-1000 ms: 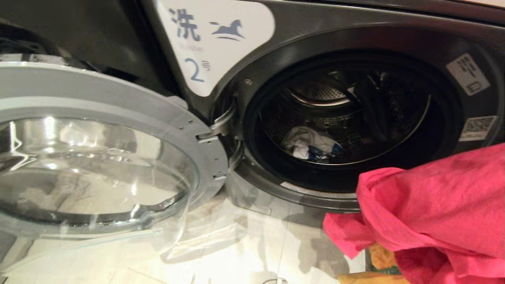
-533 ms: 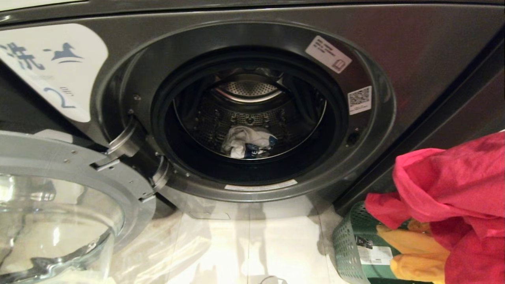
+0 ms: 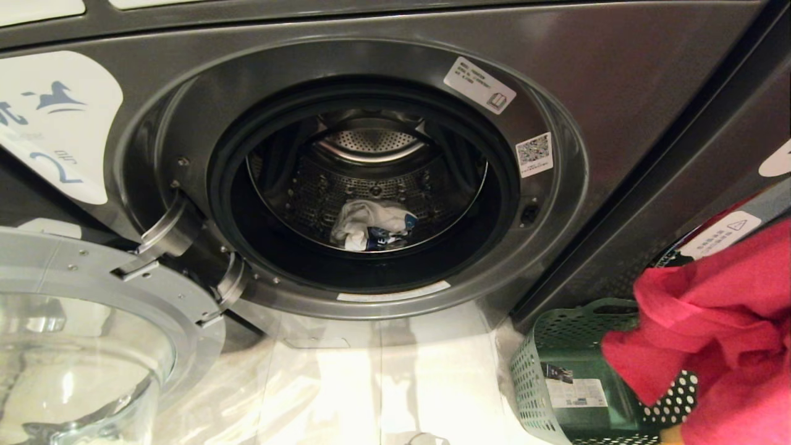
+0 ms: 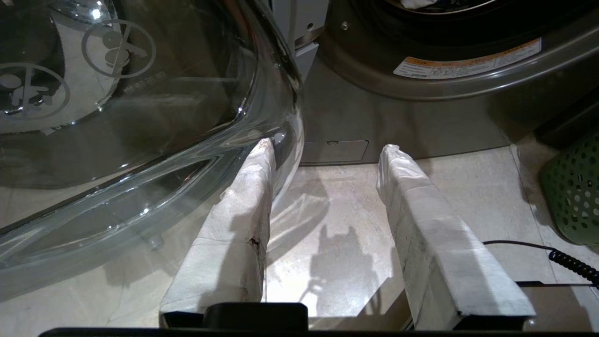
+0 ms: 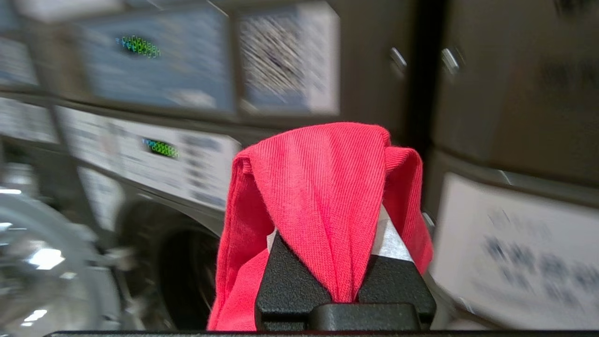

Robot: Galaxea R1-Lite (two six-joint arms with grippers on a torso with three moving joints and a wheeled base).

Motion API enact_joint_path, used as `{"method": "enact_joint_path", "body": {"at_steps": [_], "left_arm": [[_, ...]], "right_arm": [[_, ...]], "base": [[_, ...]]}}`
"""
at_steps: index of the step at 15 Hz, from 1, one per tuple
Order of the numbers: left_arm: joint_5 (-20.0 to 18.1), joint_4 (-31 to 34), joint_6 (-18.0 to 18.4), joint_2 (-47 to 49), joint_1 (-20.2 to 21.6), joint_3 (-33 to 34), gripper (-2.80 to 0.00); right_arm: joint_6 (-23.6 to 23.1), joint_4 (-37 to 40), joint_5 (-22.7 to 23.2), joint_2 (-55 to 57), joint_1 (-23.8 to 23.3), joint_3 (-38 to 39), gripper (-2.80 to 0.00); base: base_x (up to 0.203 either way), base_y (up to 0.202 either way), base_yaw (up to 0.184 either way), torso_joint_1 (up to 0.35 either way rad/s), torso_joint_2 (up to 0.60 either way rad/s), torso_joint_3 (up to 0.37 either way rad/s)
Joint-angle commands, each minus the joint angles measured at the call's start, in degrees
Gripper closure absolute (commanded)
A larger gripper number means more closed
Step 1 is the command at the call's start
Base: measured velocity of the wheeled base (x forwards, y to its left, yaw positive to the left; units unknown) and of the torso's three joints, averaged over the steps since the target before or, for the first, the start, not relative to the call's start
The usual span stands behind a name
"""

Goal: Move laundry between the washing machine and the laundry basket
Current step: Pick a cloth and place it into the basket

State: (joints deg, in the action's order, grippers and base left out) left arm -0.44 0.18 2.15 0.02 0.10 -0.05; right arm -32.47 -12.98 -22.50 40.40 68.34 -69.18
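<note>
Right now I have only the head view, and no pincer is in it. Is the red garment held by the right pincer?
Observer: Yes. In the right wrist view the right pincer is shut on the red garment, which drapes over it.
Operator: And where is the left pincer?
Observer: The left pincer is open and empty, low over the floor, with one finger close beside the glass door.

several washers (image 3: pixel 618 93), 1 basket (image 3: pixel 556 346), 3 garments (1 red (image 3: pixel 723 321); 1 white (image 3: pixel 364 219); 1 yellow)
</note>
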Motion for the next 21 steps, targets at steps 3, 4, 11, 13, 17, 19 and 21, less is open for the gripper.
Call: {"method": "enact_joint_path", "body": {"at_steps": [3,4,11,13,17,19,21], "left_arm": [[0.0,0.0,0.0,0.0,0.0,0.0,0.0],[0.0,0.0,0.0,0.0,0.1,0.0,0.0],[0.0,0.0,0.0,0.0,0.0,0.0,0.0],[0.0,0.0,0.0,0.0,0.0,0.0,0.0],[0.0,0.0,0.0,0.0,0.0,0.0,0.0],[0.0,0.0,0.0,0.0,0.0,0.0,0.0],[0.0,0.0,0.0,0.0,0.0,0.0,0.0]], "right_arm": [[5.0,2.9,-18.1,3.9,-4.9,-2.9,0.0],[6.2,4.2,-18.5,3.8,-6.2,-3.0,0.0],[12.9,10.2,-18.0,3.9,-16.9,-2.9,0.0],[14.5,13.3,-18.3,3.9,-20.2,-3.0,0.0],[18.5,18.6,-18.4,3.6,-26.7,-3.2,0.0],[20.2,21.0,-18.5,2.9,-30.0,-3.0,0.0],[24.9,27.8,-18.4,2.3,-34.0,-3.0,0.0]], "base": [[0.0,0.0,0.0,0.0,0.0,0.0],[0.0,0.0,0.0,0.0,0.0,0.0],[0.0,0.0,0.0,0.0,0.0,0.0],[0.0,0.0,0.0,0.0,0.0,0.0],[0.0,0.0,0.0,0.0,0.0,0.0],[0.0,0.0,0.0,0.0,0.0,0.0],[0.0,0.0,0.0,0.0,0.0,0.0]]}}
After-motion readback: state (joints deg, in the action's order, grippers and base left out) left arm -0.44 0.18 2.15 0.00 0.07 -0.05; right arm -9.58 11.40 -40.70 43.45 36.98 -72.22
